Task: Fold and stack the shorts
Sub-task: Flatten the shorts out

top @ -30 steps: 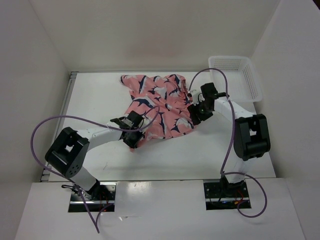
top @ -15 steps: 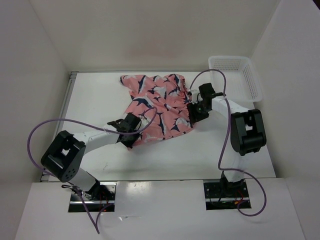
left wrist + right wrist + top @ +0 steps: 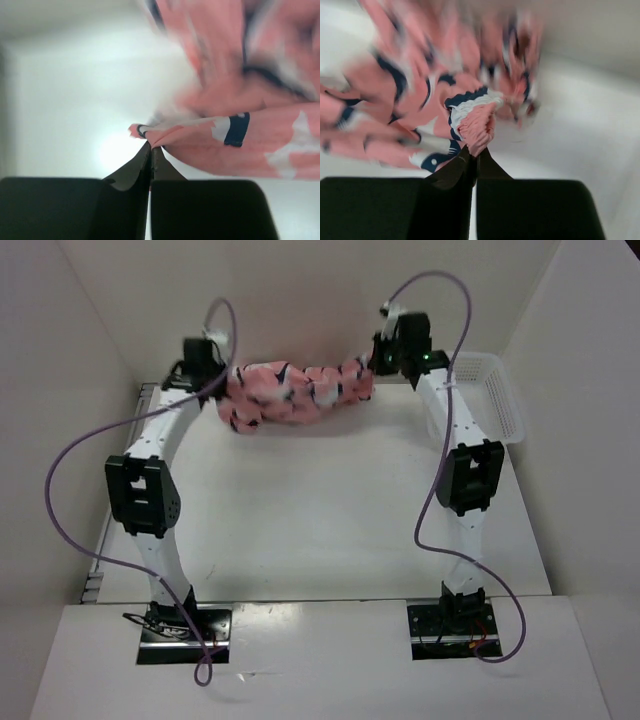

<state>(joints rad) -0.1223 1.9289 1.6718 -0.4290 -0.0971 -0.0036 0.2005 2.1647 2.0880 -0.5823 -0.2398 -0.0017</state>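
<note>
Top view: soft coral-pink fish-print cloth shorts (image 3: pixel 295 395) hang bunched between both arms over the far end of the white table (image 3: pixel 300 520); probably held up to spread for folding.
Left wrist: left gripper (image 3: pixel 150 150) pressed together, pinching a hem corner.
Right wrist: right gripper (image 3: pixel 474 152) pinching the gathered edge.

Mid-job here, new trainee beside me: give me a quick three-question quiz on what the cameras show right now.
1. True or false: the shorts lie spread flat on the table.
2. Pick one. Shut on the cloth is: A) the left gripper only; B) the right gripper only; C) both.
3. Fill in: the basket stands at the table's far ____ corner.

Key: 1 false, they hang bunched between the two raised arms. 2 C. 3 right.
</note>
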